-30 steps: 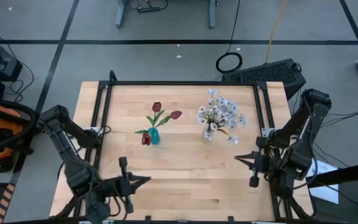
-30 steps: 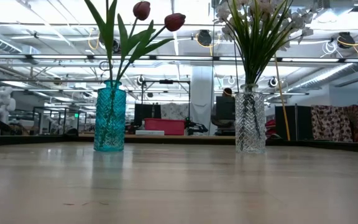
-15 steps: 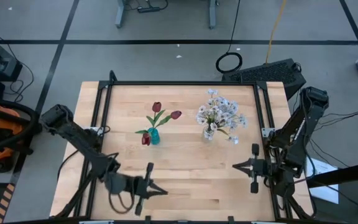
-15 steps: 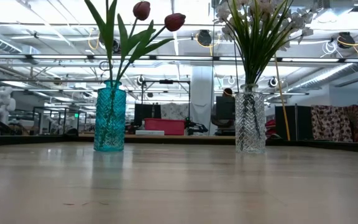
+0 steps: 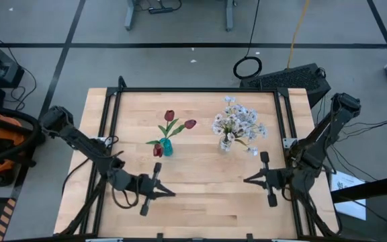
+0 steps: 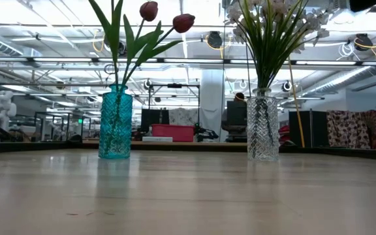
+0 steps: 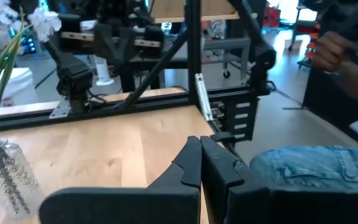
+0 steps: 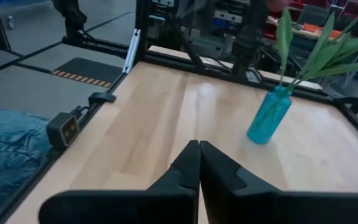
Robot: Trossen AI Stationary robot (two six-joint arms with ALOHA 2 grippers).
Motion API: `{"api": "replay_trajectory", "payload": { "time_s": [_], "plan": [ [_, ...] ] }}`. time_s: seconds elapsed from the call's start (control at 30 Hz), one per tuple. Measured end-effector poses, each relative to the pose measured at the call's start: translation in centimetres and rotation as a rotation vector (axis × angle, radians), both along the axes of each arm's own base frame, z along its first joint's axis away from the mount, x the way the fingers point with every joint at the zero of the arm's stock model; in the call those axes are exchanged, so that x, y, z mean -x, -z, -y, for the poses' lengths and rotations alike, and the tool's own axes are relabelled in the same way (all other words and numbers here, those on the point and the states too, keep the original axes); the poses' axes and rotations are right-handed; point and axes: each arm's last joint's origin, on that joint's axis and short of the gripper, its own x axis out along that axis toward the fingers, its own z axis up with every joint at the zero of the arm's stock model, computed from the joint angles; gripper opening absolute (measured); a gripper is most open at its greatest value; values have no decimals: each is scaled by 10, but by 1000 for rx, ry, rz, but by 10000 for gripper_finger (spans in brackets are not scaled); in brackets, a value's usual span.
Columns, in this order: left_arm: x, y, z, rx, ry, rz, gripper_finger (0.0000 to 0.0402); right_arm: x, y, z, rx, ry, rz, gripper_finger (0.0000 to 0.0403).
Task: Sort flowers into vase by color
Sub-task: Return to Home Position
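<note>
Across the table, red flowers stand upright in the blue vase and white flowers in the clear vase, well beyond my left claw and right claw (both pinched closed, holding nothing), left nearer red, right nearer white.

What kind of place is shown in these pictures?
Probably a robotics lab in an industrial hall: the left arm and right arm flank a wooden table, bare pipes cross the ceiling, a coiled cable lies on the floor.
</note>
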Motion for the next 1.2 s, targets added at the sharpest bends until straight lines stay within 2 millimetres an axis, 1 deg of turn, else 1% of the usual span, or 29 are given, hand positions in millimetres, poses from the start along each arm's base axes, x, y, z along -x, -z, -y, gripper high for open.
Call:
{"api": "replay_trajectory", "payload": {
  "time_s": [0.07,0.17,0.37,0.57,0.7,0.83,1.03,1.2],
  "plan": [
    [8,0,-1,0,14,4,0,1,-2,6,7,2,8,0],
    [20,8,-5,-11,7,-11,0,4,4,13,1,-4,21,0],
    [40,22,-22,-19,-37,-14,0,15,31,28,-66,1,91,0],
    [59,28,-39,-19,-35,9,0,26,55,40,-124,-5,154,0],
    [71,34,-50,-24,-31,23,0,29,65,46,-151,2,172,0],
    [79,41,-60,-11,-38,35,0,30,68,48,-176,-24,177,0],
    [87,48,-68,-6,-5,42,0,30,68,47,-190,-80,166,0],
    [93,55,-72,-57,-4,49,0,30,70,47,-210,-76,144,0]
  ]
}}
